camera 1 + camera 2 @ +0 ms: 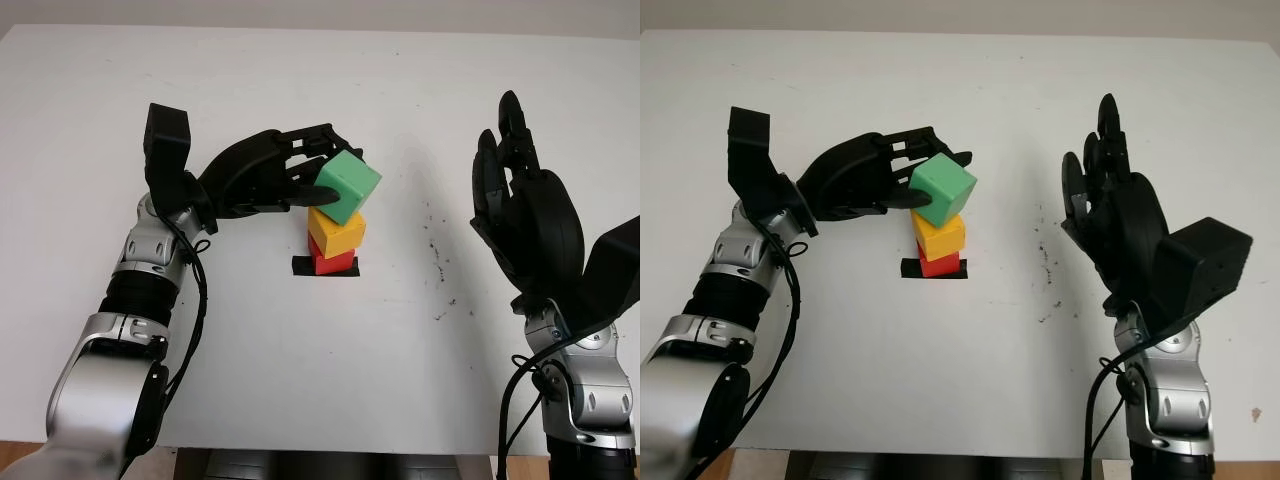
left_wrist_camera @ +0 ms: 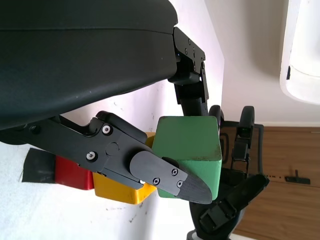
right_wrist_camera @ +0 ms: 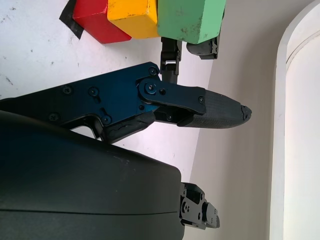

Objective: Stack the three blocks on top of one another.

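The white table (image 1: 420,90) is evenly and brightly lit, perhaps from overhead. A soft shadow is cast just left of the right hand. Beyond the right hand (image 3: 200,107), the wall is free of glare.

My left arm comes in from bottom left, forearm angled up and inward, wrist bent toward centre. Left hand (image 1: 285,170) is reached out sideways, fingers (image 2: 165,177) closed around the green block (image 1: 347,185), pinching it from both sides; the block sits tilted in my grip. My right arm rises from bottom right, forearm near vertical. Right hand (image 1: 525,215) is open, held up off to the right, palm turned inward, fingertips pointing away from me.
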Robot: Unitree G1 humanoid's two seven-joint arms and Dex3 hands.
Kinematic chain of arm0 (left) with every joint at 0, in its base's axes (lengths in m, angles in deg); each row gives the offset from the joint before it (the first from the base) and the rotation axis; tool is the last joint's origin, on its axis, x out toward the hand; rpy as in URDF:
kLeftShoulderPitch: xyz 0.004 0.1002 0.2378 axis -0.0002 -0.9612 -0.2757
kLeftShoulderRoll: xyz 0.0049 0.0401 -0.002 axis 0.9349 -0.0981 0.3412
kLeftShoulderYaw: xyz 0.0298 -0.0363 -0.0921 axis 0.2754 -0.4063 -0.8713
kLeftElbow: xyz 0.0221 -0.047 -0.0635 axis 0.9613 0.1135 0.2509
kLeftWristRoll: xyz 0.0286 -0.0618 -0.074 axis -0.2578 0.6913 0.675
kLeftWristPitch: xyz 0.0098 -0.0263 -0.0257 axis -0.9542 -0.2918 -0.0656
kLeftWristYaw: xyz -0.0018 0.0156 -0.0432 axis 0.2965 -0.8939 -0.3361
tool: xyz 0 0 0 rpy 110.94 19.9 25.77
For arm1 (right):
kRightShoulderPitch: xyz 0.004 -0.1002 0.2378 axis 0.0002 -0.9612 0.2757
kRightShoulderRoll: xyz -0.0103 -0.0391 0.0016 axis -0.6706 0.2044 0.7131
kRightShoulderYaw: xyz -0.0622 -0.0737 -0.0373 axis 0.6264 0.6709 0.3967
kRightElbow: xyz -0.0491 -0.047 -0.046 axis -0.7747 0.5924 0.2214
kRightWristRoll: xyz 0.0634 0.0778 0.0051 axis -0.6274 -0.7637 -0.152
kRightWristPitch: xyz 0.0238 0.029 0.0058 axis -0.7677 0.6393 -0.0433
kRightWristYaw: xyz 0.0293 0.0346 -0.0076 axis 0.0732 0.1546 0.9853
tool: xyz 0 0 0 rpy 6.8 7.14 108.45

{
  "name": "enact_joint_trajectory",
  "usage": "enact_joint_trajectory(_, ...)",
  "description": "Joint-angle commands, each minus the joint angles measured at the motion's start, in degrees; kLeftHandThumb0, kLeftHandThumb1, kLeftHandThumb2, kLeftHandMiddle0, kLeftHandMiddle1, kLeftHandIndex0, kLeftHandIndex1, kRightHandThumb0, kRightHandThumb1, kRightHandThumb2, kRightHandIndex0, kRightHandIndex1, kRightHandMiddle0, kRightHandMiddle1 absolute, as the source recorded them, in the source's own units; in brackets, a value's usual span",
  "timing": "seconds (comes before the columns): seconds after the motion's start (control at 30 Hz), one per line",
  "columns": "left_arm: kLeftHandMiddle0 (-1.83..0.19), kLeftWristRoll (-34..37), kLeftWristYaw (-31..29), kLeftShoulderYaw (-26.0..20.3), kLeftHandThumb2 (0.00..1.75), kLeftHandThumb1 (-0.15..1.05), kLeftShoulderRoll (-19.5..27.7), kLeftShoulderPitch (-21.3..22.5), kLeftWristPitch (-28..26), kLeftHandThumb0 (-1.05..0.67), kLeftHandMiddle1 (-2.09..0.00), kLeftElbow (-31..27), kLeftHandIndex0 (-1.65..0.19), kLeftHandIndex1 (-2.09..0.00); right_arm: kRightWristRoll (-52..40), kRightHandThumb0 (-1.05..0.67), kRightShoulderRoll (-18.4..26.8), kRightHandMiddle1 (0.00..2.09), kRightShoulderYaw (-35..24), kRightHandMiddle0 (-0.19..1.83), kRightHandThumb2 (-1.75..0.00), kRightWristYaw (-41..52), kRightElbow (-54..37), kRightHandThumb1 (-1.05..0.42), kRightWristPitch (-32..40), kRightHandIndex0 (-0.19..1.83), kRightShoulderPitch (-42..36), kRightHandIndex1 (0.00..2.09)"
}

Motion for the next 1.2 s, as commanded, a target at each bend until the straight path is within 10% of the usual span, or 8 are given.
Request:
enact_joint_trajectory(0.0, -0.08, -0.5, 0.5, -0.3, 0.07, 1.04, 0.9, 0.1, 0.8, -0.5, -0.06, -0.3, -0.45, -1.3, -0.2, -0.68, 0.1, 0.0, -0.5, -0.19, -0.58, 0.0, -0.7, -1.05, -0.4, -0.19, -0.8, 0.0)
enact_joint_trajectory(1.17, -0.1, 2.5, -2.3, -1.3, 0.05, 0.99, 2.1, -1.8, -5.5, -0.55, -0.05, -4.6, -0.4, -1.35, 0.4, -0.59, 0.1, 0.0, -0.3, -0.19, -0.54, -0.7, -1.5, -1.05, 0.8, -0.19, -0.8, 0.0)
